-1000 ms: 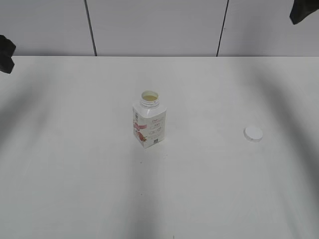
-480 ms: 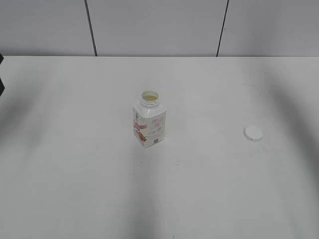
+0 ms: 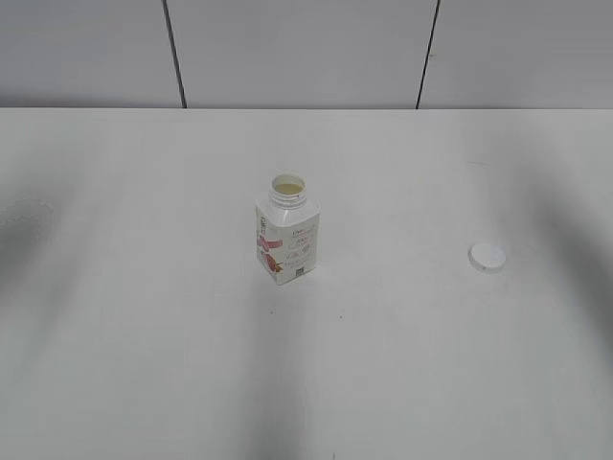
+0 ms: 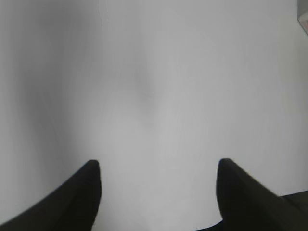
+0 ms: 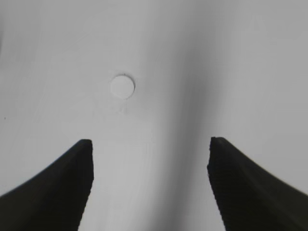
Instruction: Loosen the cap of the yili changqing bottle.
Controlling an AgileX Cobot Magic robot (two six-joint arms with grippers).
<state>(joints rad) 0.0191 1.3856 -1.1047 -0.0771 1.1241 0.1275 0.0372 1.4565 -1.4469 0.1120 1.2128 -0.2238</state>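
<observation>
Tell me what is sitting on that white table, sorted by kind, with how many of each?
Bottles: 1, the yili changqing bottle, upright with its neck open.
Caps: 1, the white cap, lying apart from the bottle to its right.
Total: 2 things on the table.

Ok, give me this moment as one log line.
bottle: upright, open | cap: off, on table | left gripper: open, empty | right gripper: open, empty
</observation>
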